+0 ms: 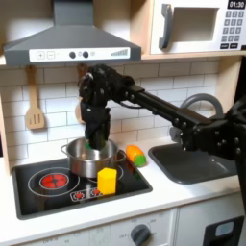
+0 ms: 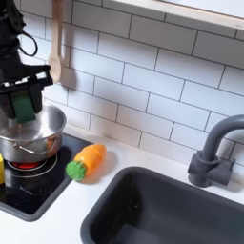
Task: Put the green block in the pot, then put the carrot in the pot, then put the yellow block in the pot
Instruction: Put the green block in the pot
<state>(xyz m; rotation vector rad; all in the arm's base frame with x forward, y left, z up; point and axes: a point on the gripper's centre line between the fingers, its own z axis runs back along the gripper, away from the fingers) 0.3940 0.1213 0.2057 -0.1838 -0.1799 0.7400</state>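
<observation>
Gripper [image 2: 25, 103] clamped on the small green toy block [image 2: 23, 108], we hover over the shiny steel pot [image 2: 43, 124]; release comes next, then the orange carrot [image 2: 86, 159] at four o'clock.

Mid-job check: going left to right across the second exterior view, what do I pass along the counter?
Pot on the stove with the gripper holding the green block over it → carrot → sink → faucet.
</observation>
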